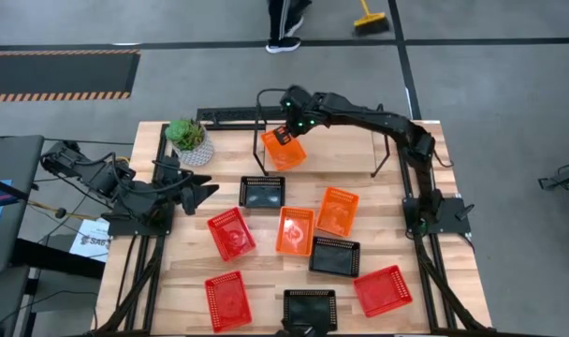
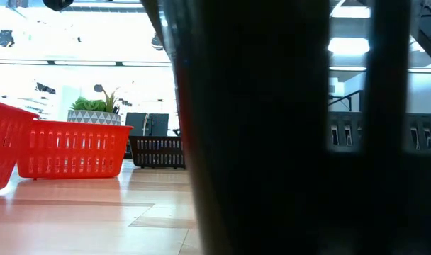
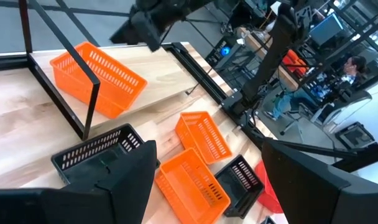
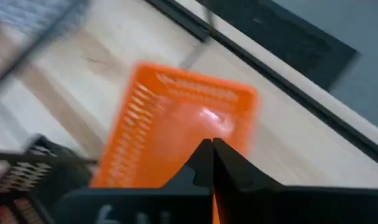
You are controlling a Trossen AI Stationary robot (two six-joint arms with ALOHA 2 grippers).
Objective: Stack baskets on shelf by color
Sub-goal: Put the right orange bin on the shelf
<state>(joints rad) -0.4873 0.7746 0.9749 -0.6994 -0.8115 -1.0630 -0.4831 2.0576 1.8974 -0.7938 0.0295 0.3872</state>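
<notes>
Right gripper (image 1: 286,134), fingers shut on nothing above 1 orange basket (image 1: 284,152), should seat it flat on the shelf (image 1: 359,154); left gripper (image 1: 202,187) waits, fingers wide, holding nothing.

Nine small shallow plastic mesh baskets are in sight: three orange (image 1: 284,150), three red (image 1: 230,232) and three black (image 1: 262,192). There is one low light-wood shelf in a black wire frame (image 1: 345,150), one white plant pot with greenery (image 1: 189,140), and two dark robot arms.

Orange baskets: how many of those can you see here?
3. One orange basket is on the shelf below the right gripper; two lie side by side mid-table. None seem hidden.
</notes>
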